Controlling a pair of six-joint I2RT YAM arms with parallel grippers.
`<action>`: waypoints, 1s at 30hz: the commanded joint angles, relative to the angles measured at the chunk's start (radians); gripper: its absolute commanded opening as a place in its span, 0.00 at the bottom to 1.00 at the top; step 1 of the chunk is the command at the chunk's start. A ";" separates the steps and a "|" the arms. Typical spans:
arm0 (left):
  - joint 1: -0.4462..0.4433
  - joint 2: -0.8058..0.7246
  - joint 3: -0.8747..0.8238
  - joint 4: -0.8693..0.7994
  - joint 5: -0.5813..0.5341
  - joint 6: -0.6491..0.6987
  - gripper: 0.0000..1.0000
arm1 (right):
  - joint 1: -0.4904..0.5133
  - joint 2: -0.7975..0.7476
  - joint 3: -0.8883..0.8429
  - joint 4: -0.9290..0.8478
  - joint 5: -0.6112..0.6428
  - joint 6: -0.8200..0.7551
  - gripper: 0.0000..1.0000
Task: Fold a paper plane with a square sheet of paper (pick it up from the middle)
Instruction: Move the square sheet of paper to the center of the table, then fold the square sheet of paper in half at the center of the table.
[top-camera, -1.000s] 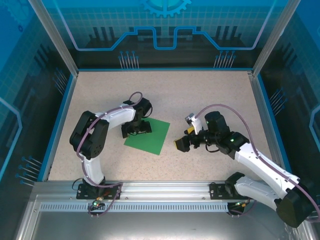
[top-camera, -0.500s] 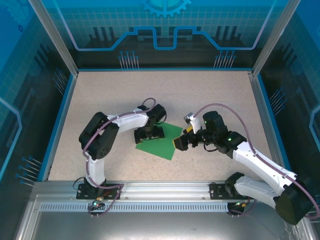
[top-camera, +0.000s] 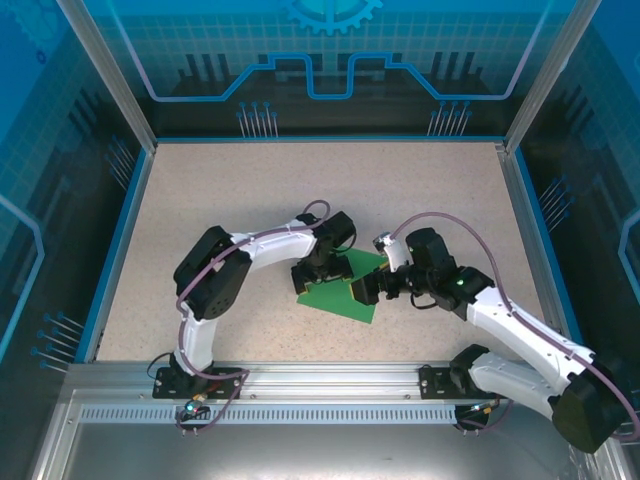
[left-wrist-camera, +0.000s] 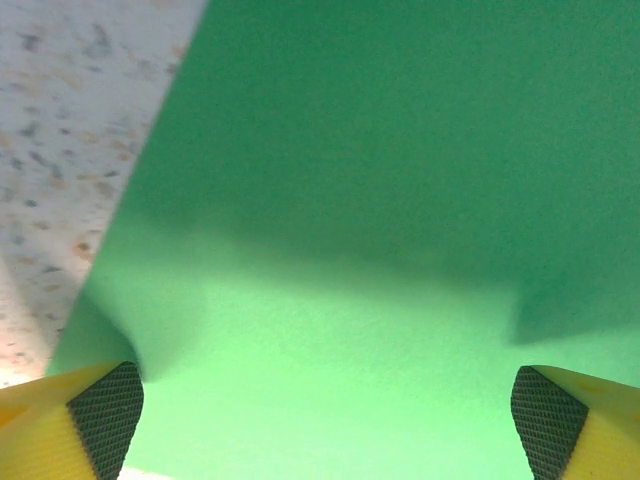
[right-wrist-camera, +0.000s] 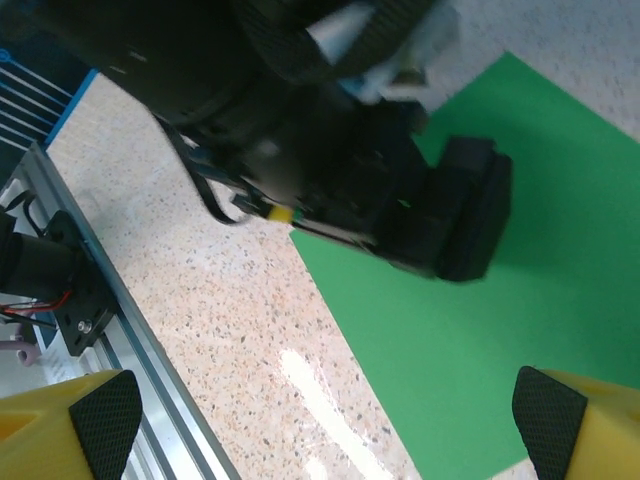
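One square sheet of paper (left-wrist-camera: 380, 200): flat, plain green, uncreased | left fingers (left-wrist-camera: 105, 405) spread | right fingers (right-wrist-camera: 100, 412) spread

Green square sheet of paper (right-wrist-camera: 530, 310) on table (right-wrist-camera: 225, 300), left arm (right-wrist-camera: 330, 150) over it, right end effector (right-wrist-camera: 325, 415) splayed
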 joint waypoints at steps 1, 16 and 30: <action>0.051 -0.142 -0.050 -0.051 -0.029 0.104 0.99 | 0.051 0.044 0.058 -0.066 0.081 0.093 0.99; 0.331 -0.525 -0.341 0.095 0.137 0.774 0.99 | 0.276 0.287 0.250 -0.233 0.572 0.546 0.99; 0.382 -0.572 -0.375 0.066 0.260 0.719 0.99 | 0.355 0.632 0.525 -0.442 0.721 0.860 0.99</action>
